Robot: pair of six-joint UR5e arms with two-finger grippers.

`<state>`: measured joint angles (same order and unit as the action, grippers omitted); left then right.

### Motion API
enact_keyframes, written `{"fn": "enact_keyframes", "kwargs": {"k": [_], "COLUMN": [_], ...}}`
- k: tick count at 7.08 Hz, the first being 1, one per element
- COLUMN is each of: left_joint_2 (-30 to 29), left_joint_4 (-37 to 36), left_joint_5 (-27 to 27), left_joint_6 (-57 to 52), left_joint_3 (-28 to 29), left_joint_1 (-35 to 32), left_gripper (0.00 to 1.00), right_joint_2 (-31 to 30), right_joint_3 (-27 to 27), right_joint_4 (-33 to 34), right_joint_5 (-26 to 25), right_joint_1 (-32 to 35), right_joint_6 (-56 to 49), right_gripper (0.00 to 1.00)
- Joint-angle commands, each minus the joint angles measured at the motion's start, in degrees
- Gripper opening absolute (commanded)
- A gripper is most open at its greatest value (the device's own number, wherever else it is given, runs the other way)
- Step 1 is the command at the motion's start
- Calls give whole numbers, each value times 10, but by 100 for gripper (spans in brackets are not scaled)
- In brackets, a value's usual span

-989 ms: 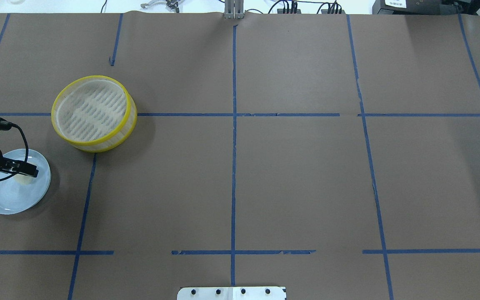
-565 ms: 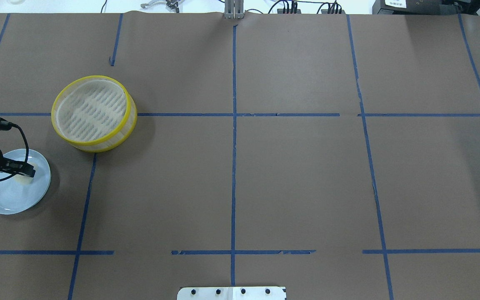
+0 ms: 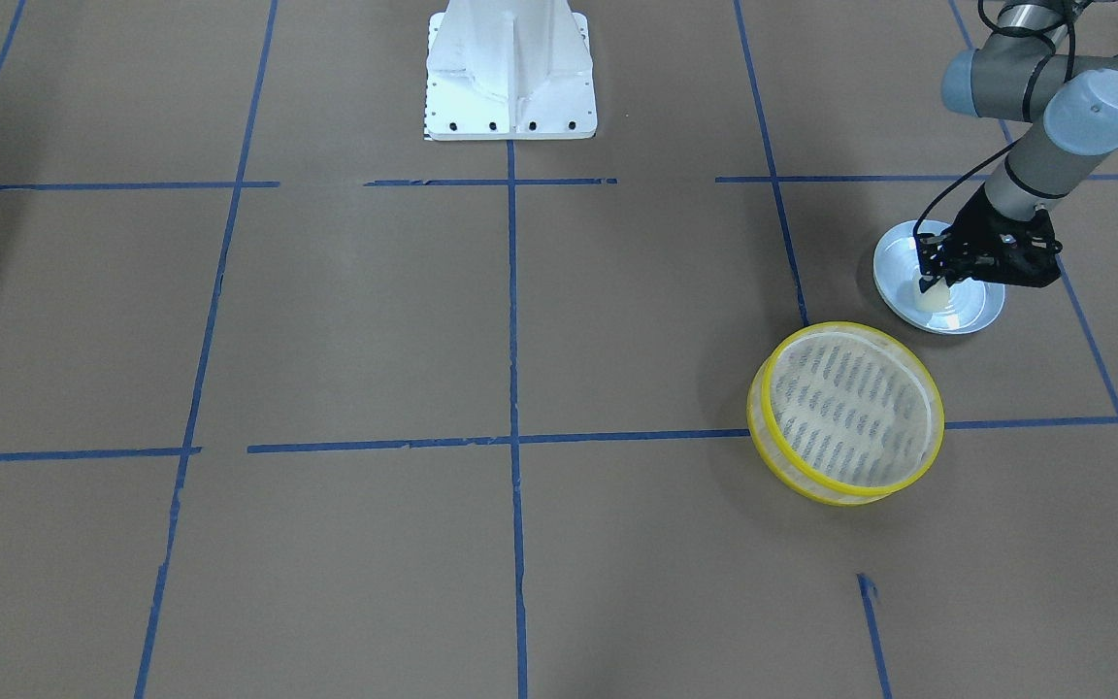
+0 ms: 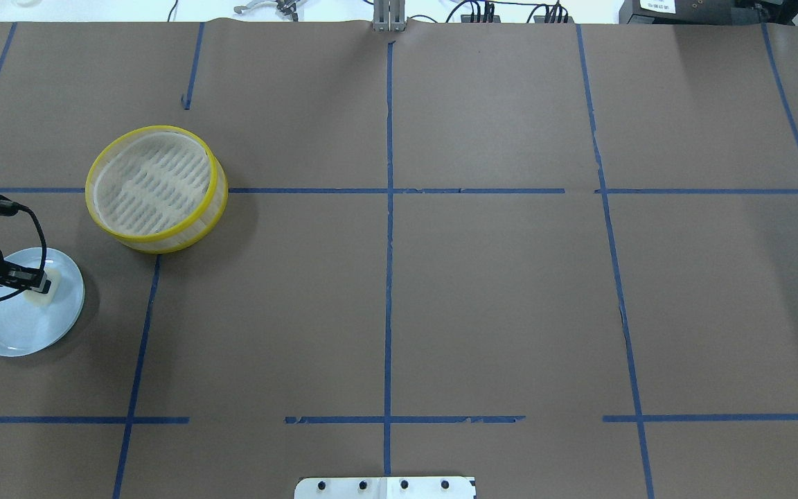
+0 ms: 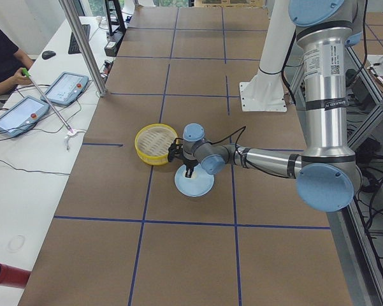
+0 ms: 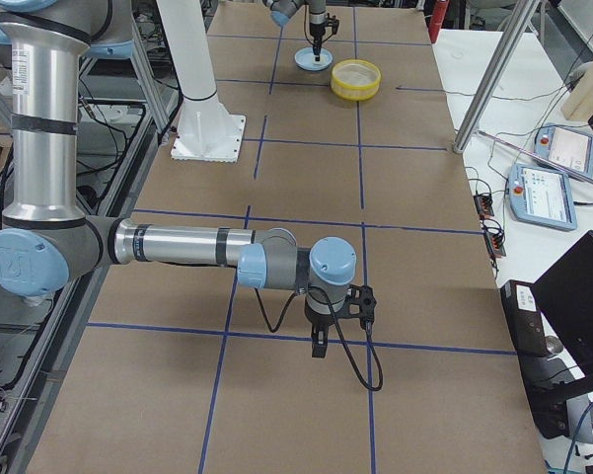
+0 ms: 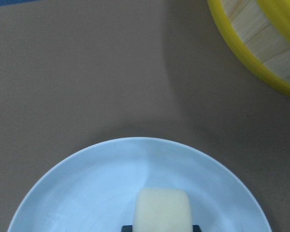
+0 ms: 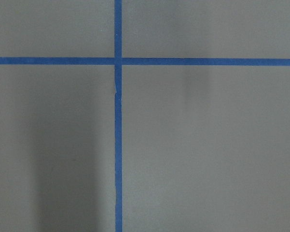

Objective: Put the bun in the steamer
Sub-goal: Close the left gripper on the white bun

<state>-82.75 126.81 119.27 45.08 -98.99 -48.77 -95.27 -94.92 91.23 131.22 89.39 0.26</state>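
Note:
The cream-white bun (image 7: 162, 210) sits on a pale blue plate (image 4: 11, 333) at the table's left edge. It also shows in the overhead view (image 4: 53, 285) and the front view (image 3: 930, 296). My left gripper (image 4: 40, 283) is down on the plate, its dark fingers tight against both sides of the bun. The yellow-rimmed steamer (image 4: 153, 181) stands empty just beyond the plate, to its right. It shows in the front view (image 3: 850, 408) and at the top right of the left wrist view (image 7: 263, 29). My right gripper (image 6: 318, 348) hovers over bare table far away; I cannot tell whether it is open or shut.
The brown paper table carries a blue tape grid (image 4: 388, 208). The white robot base (image 3: 510, 68) stands at the near middle edge. A metal pole (image 5: 83, 44) and tablets (image 5: 19, 113) stand beside the table, where a person sits.
My left gripper has stayed down on the plate around the bun, its fingers drawing back toward the left. The steamer and plate have not moved.

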Motion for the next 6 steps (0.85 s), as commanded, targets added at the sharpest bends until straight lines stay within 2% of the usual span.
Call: {"fn": "enact_keyframes", "kwargs": {"k": [1,3,4,5,6], "left_joint_2": [22,64,61,56,19], "left_joint_4": [-2,-10,-51,-141,-238], "left_joint_5": [1,10,16,23,23], "left_joint_6": [-3,-28,-58,-112,-150], "left_joint_3": [-43,-108,-132,-172,-197], "left_joint_1": [-6,-25,-56,-88,-116], "left_gripper": [24,24,24,24,24], "right_joint_2": [0,0,0,0,0], "right_joint_3": [0,0,0,0,0], "right_joint_4": [0,0,0,0,0], "right_joint_5": [0,0,0,0,0], "right_joint_1": [0,0,1,0,1], "right_joint_6": [0,0,0,0,-1], "right_gripper": [100,100,100,100,100]}}
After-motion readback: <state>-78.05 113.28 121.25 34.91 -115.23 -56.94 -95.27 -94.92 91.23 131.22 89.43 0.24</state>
